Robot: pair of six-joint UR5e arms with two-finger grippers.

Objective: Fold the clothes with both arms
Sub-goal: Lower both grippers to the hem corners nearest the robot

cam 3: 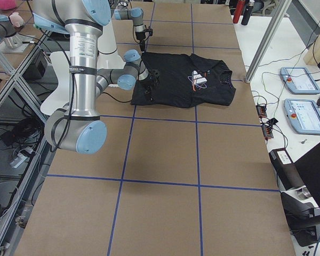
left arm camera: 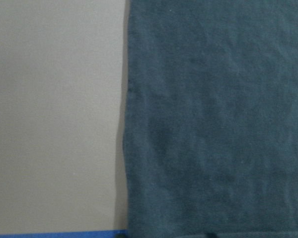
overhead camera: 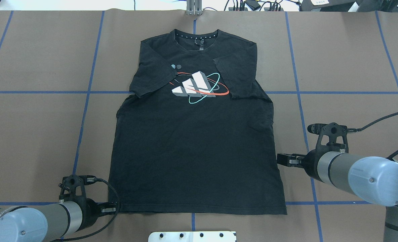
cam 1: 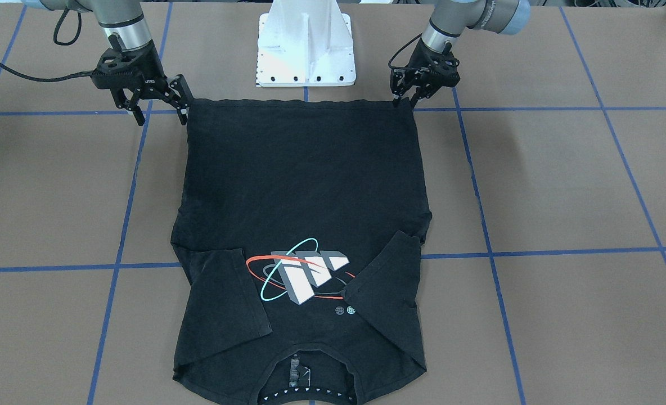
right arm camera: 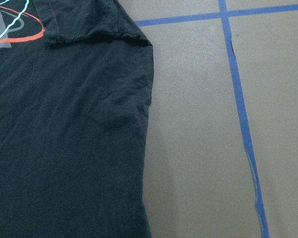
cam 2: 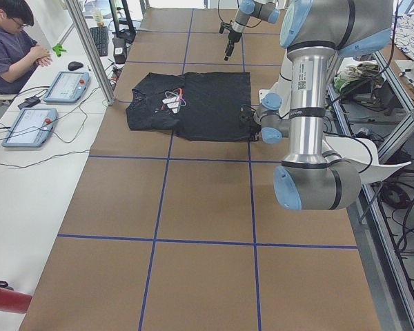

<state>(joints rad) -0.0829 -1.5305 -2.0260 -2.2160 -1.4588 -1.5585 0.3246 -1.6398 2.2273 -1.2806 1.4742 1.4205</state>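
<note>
The black T-shirt lies flat on the table, chest graphic up, with both short sleeves folded in over the chest. Its hem faces the robot and its collar points away in the overhead view. My left gripper is low at one hem corner, its fingers a little apart and holding nothing; the left wrist view shows only the shirt's side edge up close. My right gripper is open and empty, just outside the other hem corner. Overhead it sits beside the shirt's side edge.
The white pedestal mount stands just behind the hem. The brown table is marked with blue tape lines. An operator sits at a side bench with tablets beyond the collar end.
</note>
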